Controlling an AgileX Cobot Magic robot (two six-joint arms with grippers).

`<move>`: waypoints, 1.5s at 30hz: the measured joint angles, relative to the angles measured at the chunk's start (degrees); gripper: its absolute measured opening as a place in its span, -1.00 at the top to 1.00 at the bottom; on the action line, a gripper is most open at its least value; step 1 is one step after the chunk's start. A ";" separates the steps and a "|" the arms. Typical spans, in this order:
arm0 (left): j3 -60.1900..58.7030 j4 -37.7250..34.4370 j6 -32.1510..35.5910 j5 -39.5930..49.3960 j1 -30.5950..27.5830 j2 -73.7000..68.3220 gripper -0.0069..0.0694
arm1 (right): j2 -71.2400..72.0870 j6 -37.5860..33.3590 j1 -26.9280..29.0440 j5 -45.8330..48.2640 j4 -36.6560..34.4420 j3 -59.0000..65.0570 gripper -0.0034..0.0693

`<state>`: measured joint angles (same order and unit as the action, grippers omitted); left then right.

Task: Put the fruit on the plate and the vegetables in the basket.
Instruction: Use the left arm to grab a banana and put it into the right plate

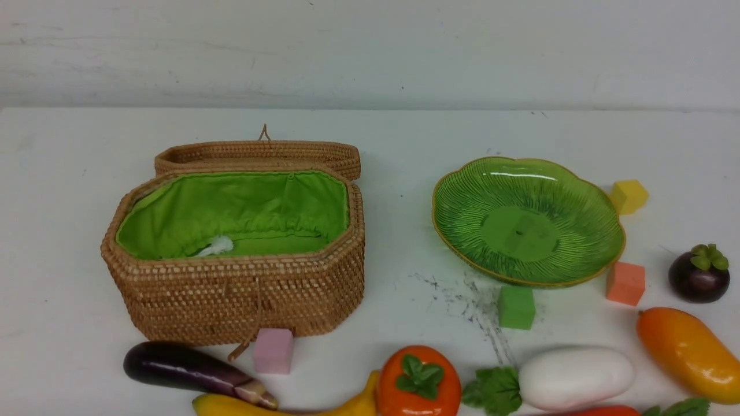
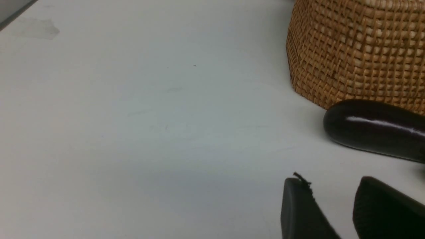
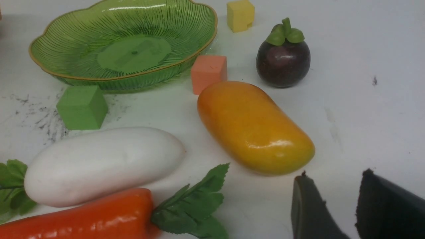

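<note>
The open basket (image 1: 231, 289) with green lining stands at the left, and the empty green plate (image 1: 520, 231) at the right. Along the near edge lie the eggplant (image 1: 185, 370), banana (image 1: 347, 407), persimmon (image 1: 419, 381), white radish (image 1: 575, 378), a red-orange vegetable (image 1: 601, 411) and the mango, with the mangosteen (image 1: 698, 274) farther back. My left gripper (image 2: 332, 181) is open and empty over bare table, short of the eggplant (image 2: 375, 131). My right gripper (image 3: 335, 174) is open and empty just beside the mango (image 3: 255, 129). Neither gripper shows in the front view.
Foam cubes lie about: pink (image 1: 273, 350) in front of the basket, green (image 1: 516, 307) and orange (image 1: 625, 283) at the plate's near rim, yellow (image 1: 629, 196) at its right. The basket lid (image 1: 260, 153) hangs open at the back. Dark scuffs mark the table near the green cube.
</note>
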<state>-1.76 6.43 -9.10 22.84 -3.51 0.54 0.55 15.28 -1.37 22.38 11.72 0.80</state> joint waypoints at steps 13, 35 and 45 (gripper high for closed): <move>0.00 1.28 0.00 -13.72 0.00 0.00 0.19 | 0.00 0.00 0.00 0.00 0.00 0.00 0.24; 19.09 1.17 -17.02 -38.14 0.00 -13.22 0.19 | 0.00 0.00 0.00 0.00 0.00 0.00 0.24; 32.61 10.54 -32.61 -10.21 3.22 -29.30 0.19 | 0.00 0.00 0.00 0.00 0.00 0.00 0.24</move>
<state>30.85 16.97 -41.71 12.63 -0.29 -28.76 0.55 15.28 -1.37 22.38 11.72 0.80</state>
